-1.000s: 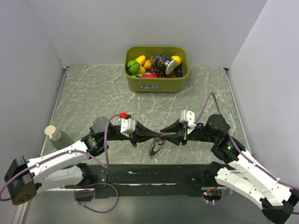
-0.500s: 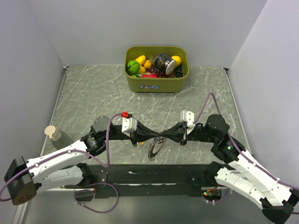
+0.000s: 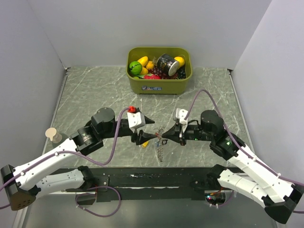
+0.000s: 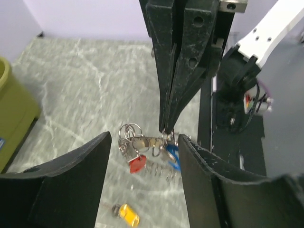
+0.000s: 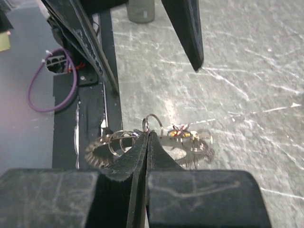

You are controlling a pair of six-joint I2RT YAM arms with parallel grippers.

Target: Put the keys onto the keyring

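Grey marble-pattern table [image 3: 95,95], olive-green plastic bin [image 3: 159,86] of toy fruit at the far edge, well apart from the work.

Both arms meet near the front centre. Left gripper [image 3: 152,129]: fingers spread wide, holding nothing, aimed at the key cluster. Right gripper [image 3: 166,138]: fingers pressed together, pinching the large grey metal keyring with the coiled rim [image 5: 97,152] at a spot crowded with small wire loops. Ring hangs below the fingertips. Cannot tell if its lower edge touches the table.

Red-tagged key [image 4: 137,163] and blue-tagged key [image 4: 172,157] sit against the ring, likely already threaded. Small yellow-tagged key [image 4: 126,213] lies loose on the table, under the left gripper. Probably not the next one to pick.

Risks:
- The right pinch is thin, only on wire. A nudge from the left fingers could twist the ring or pull it free.
- The two grippers are very close, so closing in could knock fingers together.
- The yellow key is tiny and flat. Fingertips may scrape the marble or skid it away instead of gripping.
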